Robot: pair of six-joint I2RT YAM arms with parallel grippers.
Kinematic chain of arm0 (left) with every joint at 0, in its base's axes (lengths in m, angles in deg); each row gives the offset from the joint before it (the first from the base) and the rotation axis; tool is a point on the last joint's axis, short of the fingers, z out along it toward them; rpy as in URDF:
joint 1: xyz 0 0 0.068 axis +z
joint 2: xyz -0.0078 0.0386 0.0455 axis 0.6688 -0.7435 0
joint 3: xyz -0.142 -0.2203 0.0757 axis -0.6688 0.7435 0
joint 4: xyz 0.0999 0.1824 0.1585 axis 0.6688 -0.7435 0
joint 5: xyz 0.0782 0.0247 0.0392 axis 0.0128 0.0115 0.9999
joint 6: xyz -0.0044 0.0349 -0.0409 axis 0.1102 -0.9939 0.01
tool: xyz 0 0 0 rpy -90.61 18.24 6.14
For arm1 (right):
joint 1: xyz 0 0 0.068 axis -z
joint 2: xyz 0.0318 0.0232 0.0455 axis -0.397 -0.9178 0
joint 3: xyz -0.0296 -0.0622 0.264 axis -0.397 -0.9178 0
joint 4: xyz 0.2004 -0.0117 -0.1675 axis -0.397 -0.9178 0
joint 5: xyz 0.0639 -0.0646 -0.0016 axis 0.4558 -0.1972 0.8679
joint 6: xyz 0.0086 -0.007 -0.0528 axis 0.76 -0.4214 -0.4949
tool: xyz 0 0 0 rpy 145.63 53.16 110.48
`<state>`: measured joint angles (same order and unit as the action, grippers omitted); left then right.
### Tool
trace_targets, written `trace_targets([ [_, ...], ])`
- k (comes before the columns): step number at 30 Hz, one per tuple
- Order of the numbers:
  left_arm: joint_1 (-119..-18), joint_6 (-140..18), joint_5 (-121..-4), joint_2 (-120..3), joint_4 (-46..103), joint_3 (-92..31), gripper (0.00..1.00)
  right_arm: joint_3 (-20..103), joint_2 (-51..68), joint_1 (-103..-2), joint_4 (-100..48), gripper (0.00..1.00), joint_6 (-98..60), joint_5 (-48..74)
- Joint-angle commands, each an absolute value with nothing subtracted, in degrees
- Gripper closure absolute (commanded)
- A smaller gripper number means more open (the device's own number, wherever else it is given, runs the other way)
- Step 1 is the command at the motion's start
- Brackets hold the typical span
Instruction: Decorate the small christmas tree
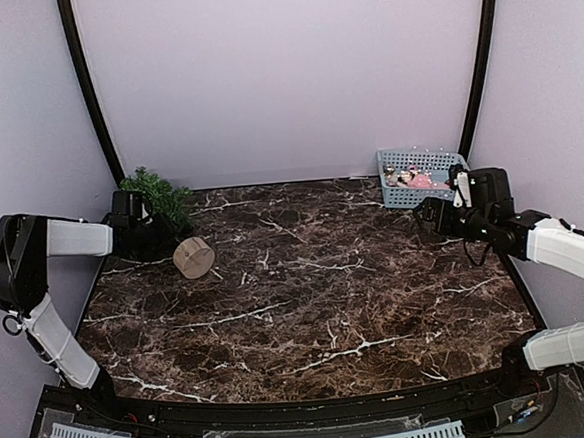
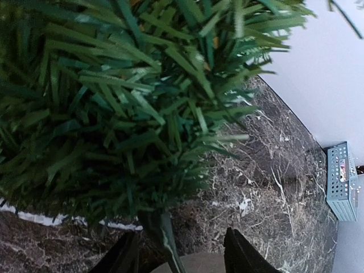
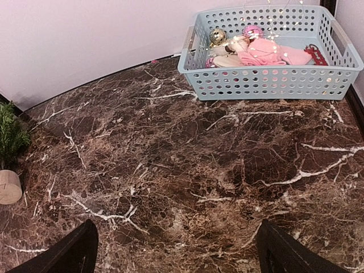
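The small christmas tree (image 1: 165,198), bushy dark green on a wooden disc, lies tipped, its thin stem between the spread left fingers (image 2: 122,259); the right fingers (image 3: 79,250), also spread and empty, are well apart from it.

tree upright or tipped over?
Tipped: the small christmas tree lies sideways, its wooden disc base on edge.

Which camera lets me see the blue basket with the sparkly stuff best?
The right wrist view: the blue basket is big and whole, with its ornaments showing. The top external view shows it small and far; the left wrist view catches a tiny sideways piece.
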<state>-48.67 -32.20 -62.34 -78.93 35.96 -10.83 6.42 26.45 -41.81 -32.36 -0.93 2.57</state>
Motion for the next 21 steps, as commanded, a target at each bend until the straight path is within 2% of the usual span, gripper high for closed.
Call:
trace_targets([
  [1, -48.66, -31.13, -60.51, -82.46, 38.14, -13.76, 0.47, 8.59, 25.51, -42.29, -29.57, 0.01, 0.08, 1.80],
  [8, -48.70, -29.46, -59.96, -87.39, 40.83, -15.00, 0.51, 9.17, 23.42, -42.38, -28.06, 0.01, 0.30, 2.05],
  [10, -48.70, -28.81, -59.94, -88.64, 41.10, -15.47, 0.55, 9.69, 22.53, -42.42, -27.93, 0.01, 0.22, 2.46],
  [14, -48.78, -27.40, -60.11, -89.27, 43.05, -15.25, 0.72, 10.69, 21.24, -42.68, -27.79, 0.01, -0.04, 2.98],
  [15, -48.76, -27.41, -59.97, -89.13, 43.13, -15.24, 0.80, 10.85, 21.19, -42.72, -27.79, 0.01, -0.19, 3.00],
  [19, -48.81, -28.73, -58.44, -86.59, 43.79, -14.26, 0.99, 11.38, 21.52, -42.88, -28.45, 0.01, -0.31, 3.03],
  [21, -48.75, -29.91, -57.77, -84.00, 44.59, -12.75, 1.00, 11.48, 22.11, -42.98, -28.90, 0.01, -0.32, 3.03],
])
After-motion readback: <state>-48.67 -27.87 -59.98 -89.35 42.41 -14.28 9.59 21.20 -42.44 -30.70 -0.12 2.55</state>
